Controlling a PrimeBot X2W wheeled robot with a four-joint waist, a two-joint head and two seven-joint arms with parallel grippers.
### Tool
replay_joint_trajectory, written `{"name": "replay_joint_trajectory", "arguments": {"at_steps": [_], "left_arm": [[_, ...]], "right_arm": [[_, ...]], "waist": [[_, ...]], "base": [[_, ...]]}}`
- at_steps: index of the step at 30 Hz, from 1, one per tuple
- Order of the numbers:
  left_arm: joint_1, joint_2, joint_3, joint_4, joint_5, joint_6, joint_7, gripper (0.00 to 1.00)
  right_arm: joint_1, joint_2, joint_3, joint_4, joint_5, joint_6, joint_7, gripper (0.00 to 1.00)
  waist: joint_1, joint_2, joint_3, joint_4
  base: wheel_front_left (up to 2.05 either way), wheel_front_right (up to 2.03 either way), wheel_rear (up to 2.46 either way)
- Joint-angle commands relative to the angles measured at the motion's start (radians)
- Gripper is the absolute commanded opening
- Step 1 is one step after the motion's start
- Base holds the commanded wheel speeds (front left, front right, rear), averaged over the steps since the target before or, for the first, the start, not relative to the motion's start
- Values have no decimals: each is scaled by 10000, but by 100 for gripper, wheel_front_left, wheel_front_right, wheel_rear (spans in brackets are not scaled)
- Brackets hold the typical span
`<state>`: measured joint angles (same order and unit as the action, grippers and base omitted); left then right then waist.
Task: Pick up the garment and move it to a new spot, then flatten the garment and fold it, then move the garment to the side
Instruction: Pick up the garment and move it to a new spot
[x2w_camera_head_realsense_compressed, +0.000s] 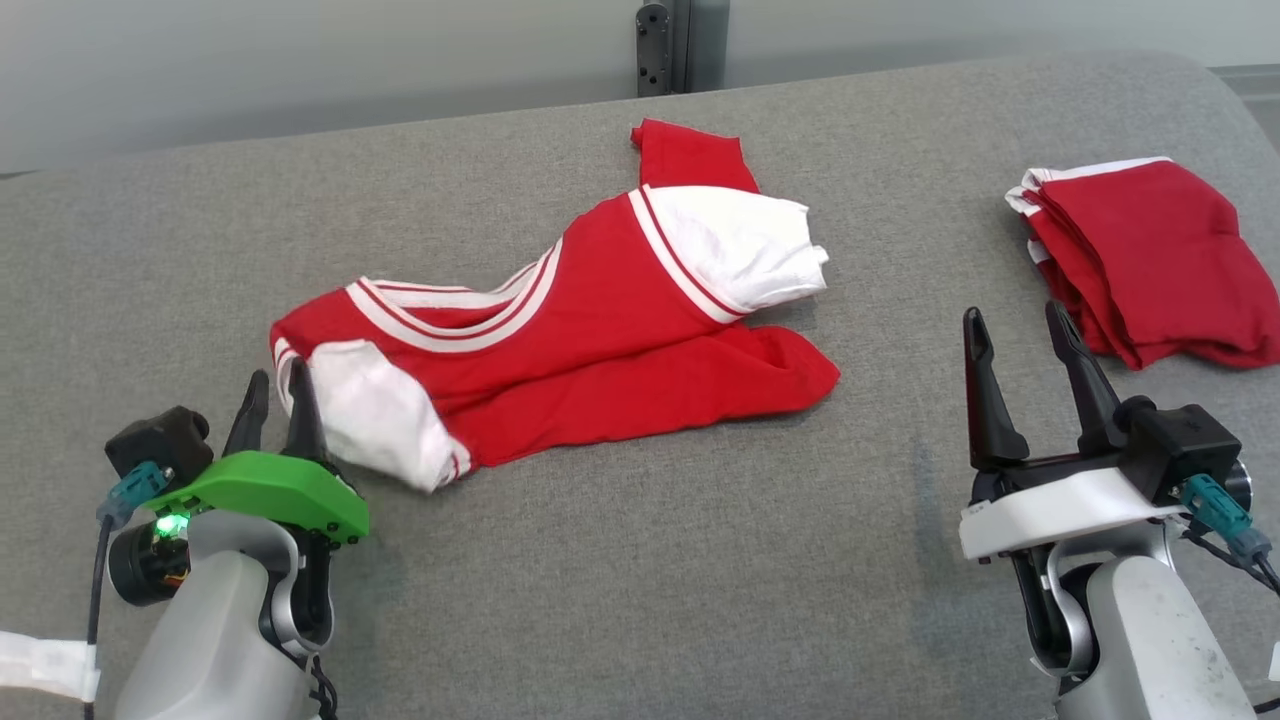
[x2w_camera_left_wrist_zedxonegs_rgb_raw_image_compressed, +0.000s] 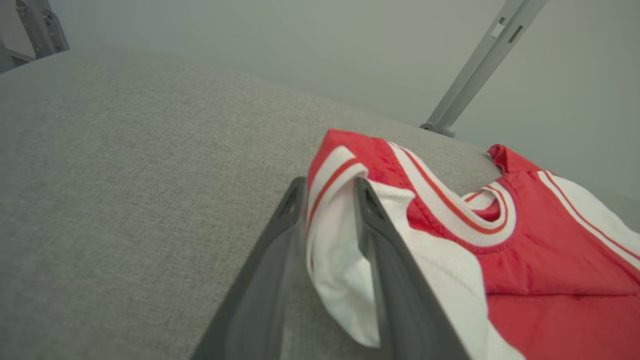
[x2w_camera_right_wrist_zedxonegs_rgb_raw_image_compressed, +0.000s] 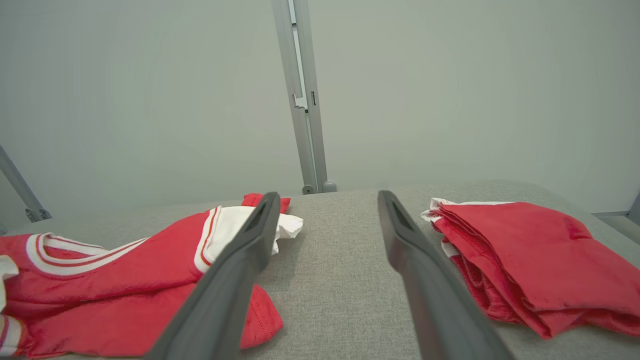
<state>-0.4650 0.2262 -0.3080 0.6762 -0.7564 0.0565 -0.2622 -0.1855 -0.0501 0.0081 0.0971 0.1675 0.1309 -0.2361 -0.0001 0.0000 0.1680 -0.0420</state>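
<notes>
Sensibly, flattening is looking like the step in hand, and it is calling for work from the near edge outward: each gripper taking a low pinch on an outer corner of the garment (x2w_camera_head_realsense_compressed: 600, 330), drawing the cloth apart and sliding it taut along the grey table (x2w_camera_head_realsense_compressed: 650, 560) rather than lifting it, so that the doubled-over body is opening without fresh creases. Nearest the robot, the left gripper (x2w_camera_head_realsense_compressed: 278, 372) is standing at the near white sleeve (x2w_camera_head_realsense_compressed: 375, 420), its fingers (x2w_camera_left_wrist_zedxonegs_rgb_raw_image_compressed: 390, 260) partly spread and straddling a raised fold of it. The fold is touching them, yet the gap is looking too wide for a pinch on such thin cloth. The right gripper (x2w_camera_head_realsense_compressed: 1015, 312) is hovering spread wide, holding nothing, over bare table well apart from the garment. Beyond them the garment is lying crumpled mid-table, and farther right a folded red pile (x2w_camera_head_realsense_compressed: 1160, 250) is resting.
</notes>
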Motion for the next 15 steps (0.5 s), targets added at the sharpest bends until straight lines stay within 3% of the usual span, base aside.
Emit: {"name": "replay_joint_trajectory", "arguments": {"at_steps": [1, 15], "left_arm": [[296, -30, 163, -195, 140, 33, -28, 100], [2304, -416, 1216, -3057, 2097, -224, -20, 100]], "right_arm": [[152, -8, -4, -6, -64, -4, 37, 100], [377, -10, -161, -209, -346, -4, 266, 100]], "waist": [[1, 0, -85, 79], [1, 0, -405, 423]], "base": [[0, 0, 0], [0, 0, 0]]}}
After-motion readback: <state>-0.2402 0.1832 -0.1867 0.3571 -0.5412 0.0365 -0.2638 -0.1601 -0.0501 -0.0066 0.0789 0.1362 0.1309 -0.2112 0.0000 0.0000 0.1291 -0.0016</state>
